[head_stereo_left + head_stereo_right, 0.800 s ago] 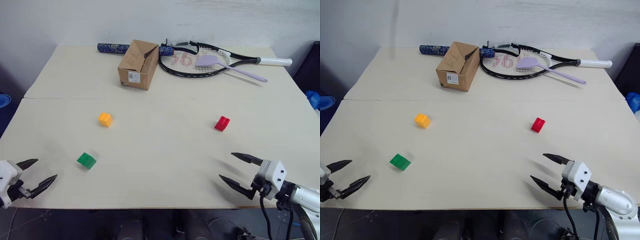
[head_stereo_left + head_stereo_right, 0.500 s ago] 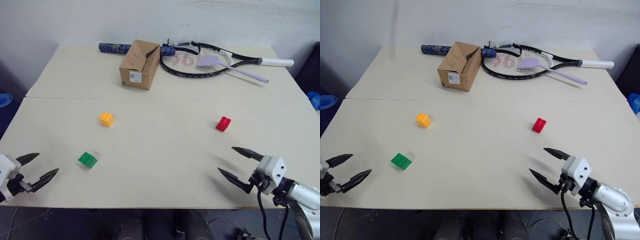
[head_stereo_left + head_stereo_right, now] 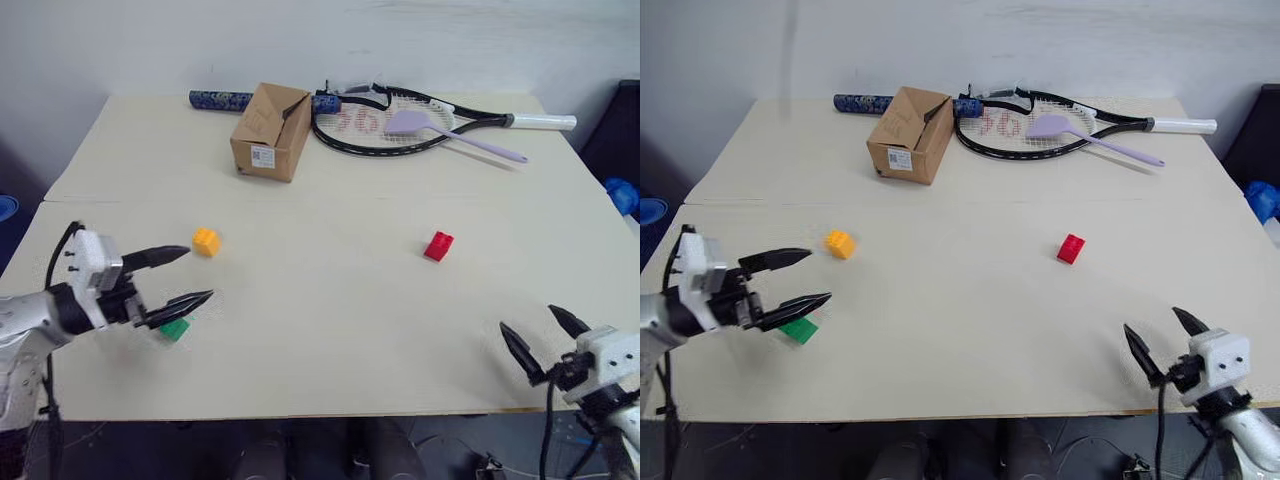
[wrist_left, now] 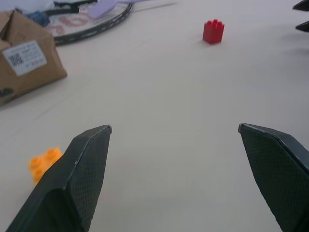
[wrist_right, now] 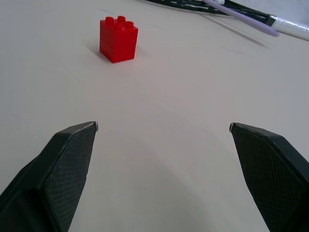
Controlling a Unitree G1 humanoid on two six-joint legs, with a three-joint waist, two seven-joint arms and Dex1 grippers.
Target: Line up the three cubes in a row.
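Tabletop (image 3: 330, 300) lies bare between red cube (image 3: 438, 245) and left tool (image 3: 185, 277) (both tools spread, empty).

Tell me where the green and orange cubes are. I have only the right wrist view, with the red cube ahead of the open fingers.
Observer: The green cube lies near the table's front left edge, partly hidden by the left gripper's lower finger.
Operator: Report the orange one.
Observer: The orange-yellow cube sits farther back than the green one, and in the head view it lies just past that gripper's upper fingertip.
Operator: Give me the left gripper's state.
Observer: Open, with nothing between its fingers.
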